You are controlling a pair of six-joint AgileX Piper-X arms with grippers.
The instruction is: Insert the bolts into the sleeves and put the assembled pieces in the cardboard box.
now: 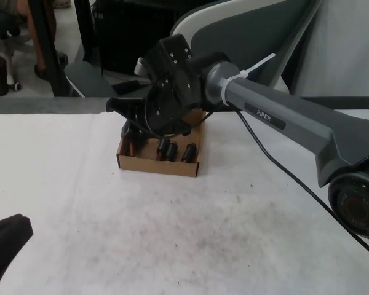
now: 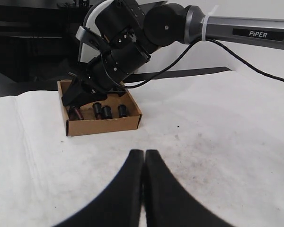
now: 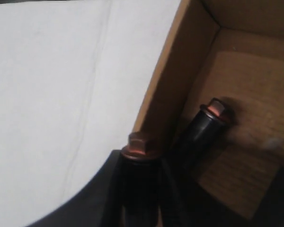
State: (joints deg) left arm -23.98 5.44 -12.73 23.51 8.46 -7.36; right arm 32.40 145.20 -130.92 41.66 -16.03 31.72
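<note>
Right wrist view: the right gripper (image 3: 139, 201), clamped on an assembled piece (image 3: 137, 163), hangs at the cardboard box (image 3: 166, 82) wall, presumably for release inside; the left gripper (image 2: 144, 182) sits closed, empty.

We count one cardboard box (image 1: 160, 165). At it we count four assembled pieces (image 2: 107, 111), three of them lying side by side. In the right wrist view we count two copper-coloured bolt heads (image 3: 141, 144), each topping a dark sleeve.
</note>
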